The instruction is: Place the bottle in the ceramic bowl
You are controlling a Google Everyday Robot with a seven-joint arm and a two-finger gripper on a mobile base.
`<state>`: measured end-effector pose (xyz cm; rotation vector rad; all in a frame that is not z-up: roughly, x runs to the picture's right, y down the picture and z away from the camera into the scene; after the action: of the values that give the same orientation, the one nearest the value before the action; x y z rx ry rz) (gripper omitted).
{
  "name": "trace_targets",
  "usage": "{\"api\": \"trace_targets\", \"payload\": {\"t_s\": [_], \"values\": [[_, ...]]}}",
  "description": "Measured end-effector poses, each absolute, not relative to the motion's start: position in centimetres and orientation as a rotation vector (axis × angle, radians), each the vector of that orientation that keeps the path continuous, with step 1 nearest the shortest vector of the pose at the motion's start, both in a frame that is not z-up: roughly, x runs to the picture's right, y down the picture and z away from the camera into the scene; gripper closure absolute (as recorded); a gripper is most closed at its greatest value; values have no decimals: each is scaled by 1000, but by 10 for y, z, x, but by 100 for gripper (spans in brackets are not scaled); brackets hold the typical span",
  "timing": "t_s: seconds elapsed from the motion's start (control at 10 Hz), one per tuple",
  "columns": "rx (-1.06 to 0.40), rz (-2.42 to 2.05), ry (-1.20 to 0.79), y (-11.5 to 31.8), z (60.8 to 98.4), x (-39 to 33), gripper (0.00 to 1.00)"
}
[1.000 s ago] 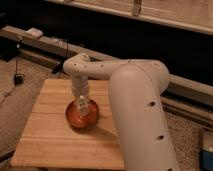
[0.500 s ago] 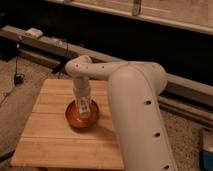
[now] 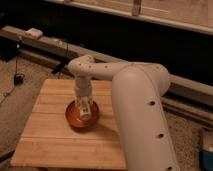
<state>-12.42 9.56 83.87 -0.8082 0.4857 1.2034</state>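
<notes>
hand point(image 3: 83, 106) over ceramic bowl point(image 3: 75, 120), bottle point(image 3: 85, 111) inside, wooden table point(image 3: 50, 145) edges apart

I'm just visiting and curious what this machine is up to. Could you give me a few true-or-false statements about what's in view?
1. The ceramic bowl sits on a wooden table. True.
2. The gripper is far off to the table's side. False: it hangs right over the bowl.
3. The bottle is at the bowl, under the gripper. True.
4. The bowl is blue. False: it is orange-red.
</notes>
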Motion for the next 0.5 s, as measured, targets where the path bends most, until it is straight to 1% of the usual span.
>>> {"api": "trace_targets", "payload": {"t_s": [0.5], "values": [[-809, 1206, 486, 96, 839, -123, 30]]}}
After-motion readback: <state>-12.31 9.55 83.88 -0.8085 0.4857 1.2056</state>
